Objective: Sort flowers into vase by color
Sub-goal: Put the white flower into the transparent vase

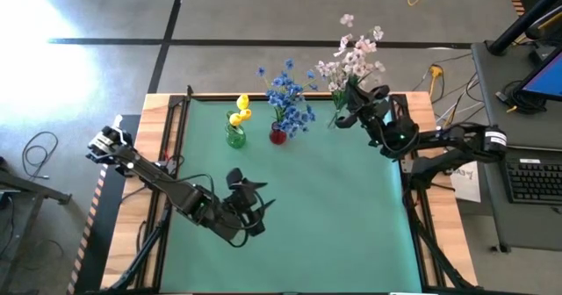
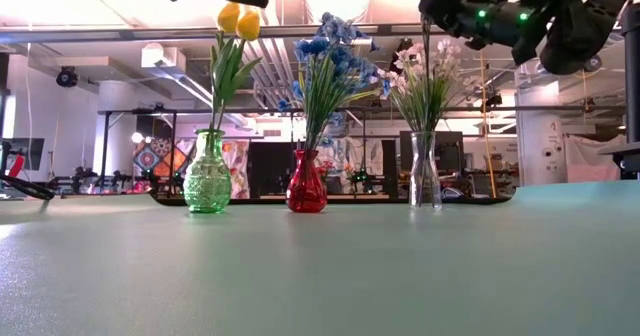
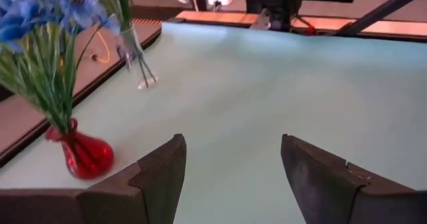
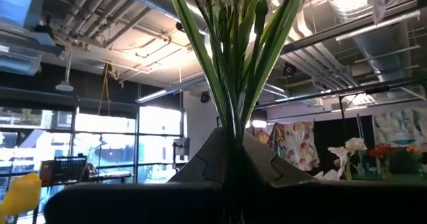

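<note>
Three vases stand in a row near the far edge. A green vase [image 2: 207,173] holds yellow buds [image 1: 240,111]. A red vase [image 2: 306,183] holds blue blossoms [image 1: 288,97]. A clear vase [image 2: 425,171] holds pale pink-white sprays [image 1: 356,58]. My right gripper [image 1: 347,118] is above the clear vase and shut on green stems of the pink-white sprays. My left gripper [image 1: 255,205] is open and hovers over the near-middle of the mat, with nothing between its fingers [image 3: 160,177]. My right gripper pinches green stems and leaves of the pink-white spray [image 4: 230,121] between its two fingers. It comes tilted upward from the table's right side, across the stems. The stems stand upright and run down [image 2: 427,46] into the bunch above the clear vase. I cannot see their lower ends.
A green mat [image 1: 334,216] covers the table inside a wooden frame [image 1: 421,111], and its near half is bare. Cables, a keyboard [image 1: 534,179] and a desk lie beyond the right edge. The room behind holds racks and lights.
</note>
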Available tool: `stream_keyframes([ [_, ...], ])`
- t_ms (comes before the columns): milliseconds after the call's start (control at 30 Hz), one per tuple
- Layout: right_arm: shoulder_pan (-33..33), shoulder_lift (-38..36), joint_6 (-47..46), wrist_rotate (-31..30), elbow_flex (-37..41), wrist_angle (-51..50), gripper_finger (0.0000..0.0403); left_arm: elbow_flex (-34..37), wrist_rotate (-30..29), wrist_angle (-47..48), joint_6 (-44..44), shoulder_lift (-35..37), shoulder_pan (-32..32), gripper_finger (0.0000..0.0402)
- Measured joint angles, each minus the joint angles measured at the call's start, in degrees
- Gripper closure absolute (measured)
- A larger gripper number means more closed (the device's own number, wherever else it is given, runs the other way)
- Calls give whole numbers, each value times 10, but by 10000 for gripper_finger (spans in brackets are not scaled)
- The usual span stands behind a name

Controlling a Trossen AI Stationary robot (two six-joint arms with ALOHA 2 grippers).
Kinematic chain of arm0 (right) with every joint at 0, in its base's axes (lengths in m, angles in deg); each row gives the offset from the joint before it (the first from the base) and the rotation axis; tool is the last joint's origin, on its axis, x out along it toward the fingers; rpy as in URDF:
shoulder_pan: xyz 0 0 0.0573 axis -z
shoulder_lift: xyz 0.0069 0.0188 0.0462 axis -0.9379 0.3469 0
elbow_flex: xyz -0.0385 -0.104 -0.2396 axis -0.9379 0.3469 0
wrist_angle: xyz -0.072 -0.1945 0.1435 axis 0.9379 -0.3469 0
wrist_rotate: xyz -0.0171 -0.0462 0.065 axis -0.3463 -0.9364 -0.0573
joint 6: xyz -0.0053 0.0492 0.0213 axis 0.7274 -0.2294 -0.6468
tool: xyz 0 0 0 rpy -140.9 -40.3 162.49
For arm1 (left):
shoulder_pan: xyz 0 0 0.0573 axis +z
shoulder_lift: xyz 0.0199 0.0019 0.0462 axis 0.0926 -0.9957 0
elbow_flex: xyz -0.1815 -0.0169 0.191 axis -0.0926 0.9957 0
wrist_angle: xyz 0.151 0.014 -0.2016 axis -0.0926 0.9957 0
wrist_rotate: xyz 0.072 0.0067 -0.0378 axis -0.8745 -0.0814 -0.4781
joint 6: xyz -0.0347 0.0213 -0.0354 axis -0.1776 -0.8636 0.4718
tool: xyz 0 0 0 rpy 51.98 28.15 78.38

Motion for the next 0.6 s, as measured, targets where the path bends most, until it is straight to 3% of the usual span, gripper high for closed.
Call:
stream_keyframes([
  [600,36,39,-74,-35,-3,-1,391,0,-48,-10,-78,-4,4,171],
])
